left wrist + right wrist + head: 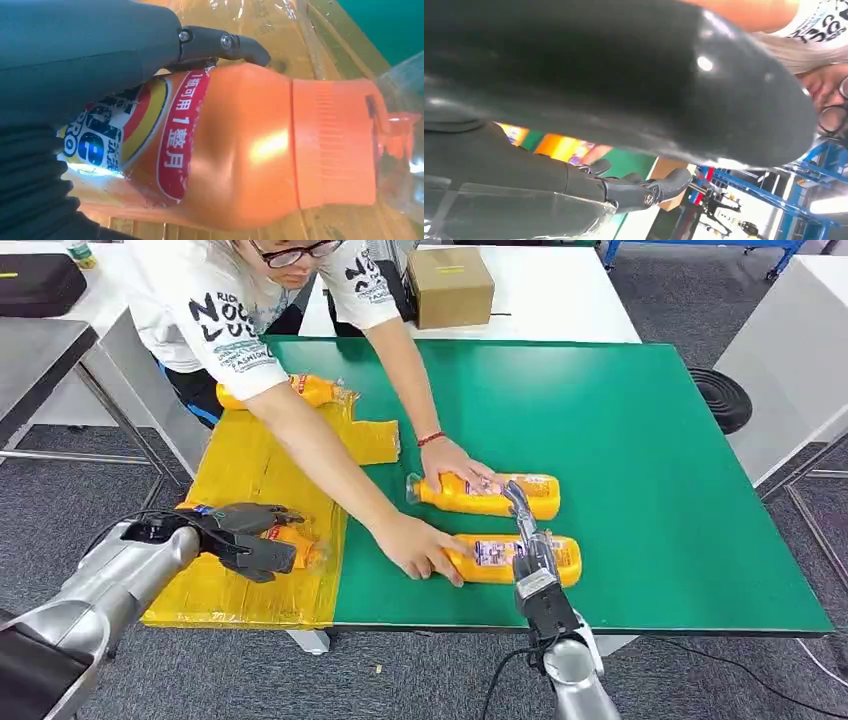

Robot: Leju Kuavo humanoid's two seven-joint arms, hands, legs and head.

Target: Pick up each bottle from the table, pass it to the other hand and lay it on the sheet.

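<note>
While grey carpet surrounds the green table (640, 440), a yellow sheet (250, 470) covers its edge.

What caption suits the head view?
Left hand holds a bottle over the yellow sheet while a person places two bottles on the green table.

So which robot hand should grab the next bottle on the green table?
Probably the right hand: it hovers by the near bottle on the green table, while the left hand grips a bottle over the yellow sheet.
</note>
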